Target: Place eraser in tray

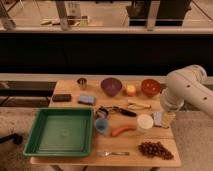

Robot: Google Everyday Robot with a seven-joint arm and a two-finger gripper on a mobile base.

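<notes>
Reach stage: the gripper (165,118) – state not discernible – stood at right, well apart from the eraser (61,97) far left beyond the tray (62,131); the next move called for crossing and grasping.

Gripper (163,119) half-hidden beneath arm (187,87)

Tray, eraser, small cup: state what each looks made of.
Tray: likely plastic; uniform green, moulded rim, soft sheen. Eraser: probably rubber; dark, matte, flat block, though the look leaves it open. Cup: seemingly metal; grey, reflective wall. The gripper hangs at the right edge of the table, away from all three.
</notes>
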